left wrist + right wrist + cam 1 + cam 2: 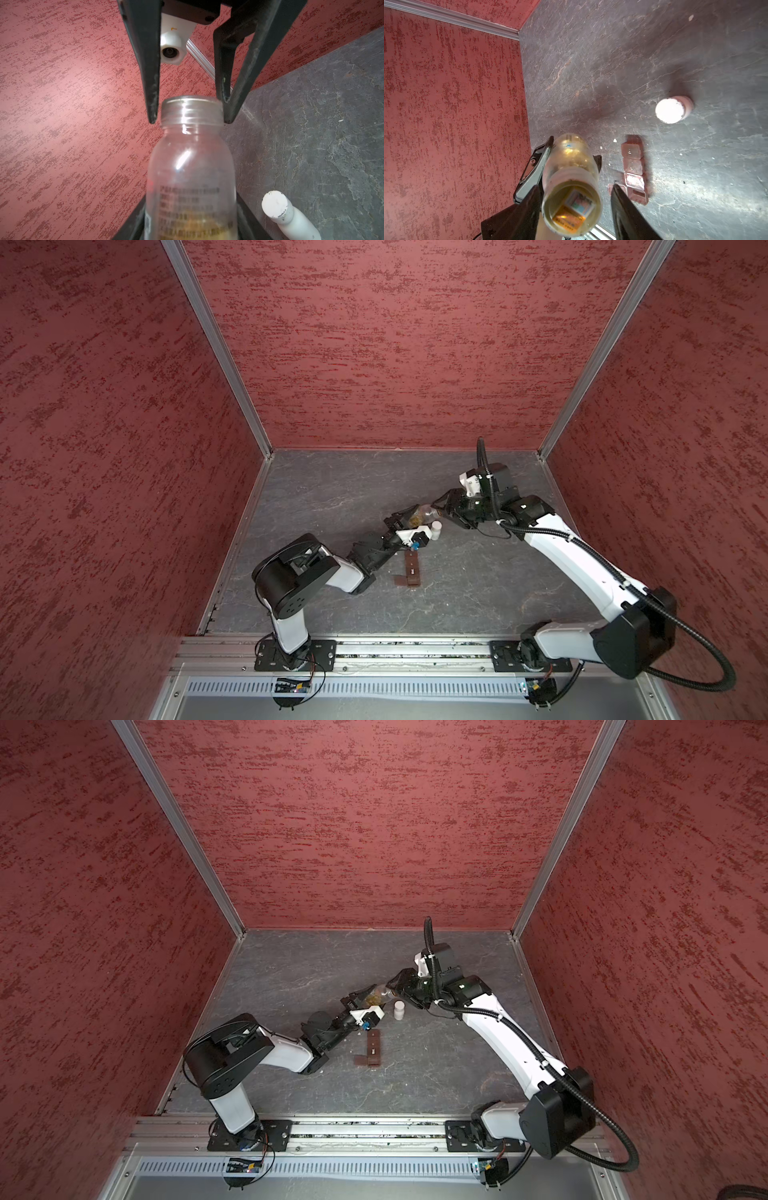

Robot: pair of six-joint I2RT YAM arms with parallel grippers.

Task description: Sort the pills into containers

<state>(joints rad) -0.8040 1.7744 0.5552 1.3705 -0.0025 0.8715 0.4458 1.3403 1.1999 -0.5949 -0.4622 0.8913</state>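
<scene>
Bottle (426, 513), clear with yellowish stuff inside, hangs above the table (332, 489), lying nearly level between the two arms with its threaded mouth open toward the right one. Left gripper (415, 517) is clamped on the bottle's body; in the right wrist view its fingers (544, 160) press against both sides. Right gripper (190, 120) straddles the neck with its jaws parted. One fingertip sits against the threads while the other stands a little off, so it grips nothing.

Containers (373, 1050) – a narrow brown box of square cells – lie flat on the table, closer to the arm bases than the bottle and just beside the left wrist. One lid at the near end is swung out sideways, and the other cells look shut. What they hold I cannot tell.

Pills (615, 140) show only as the yellowish stuff in the bottle; the few whitish bits are specks on the table near the box's far end. A white vial (668, 110) stands upright near that end too, apart from the box.
</scene>
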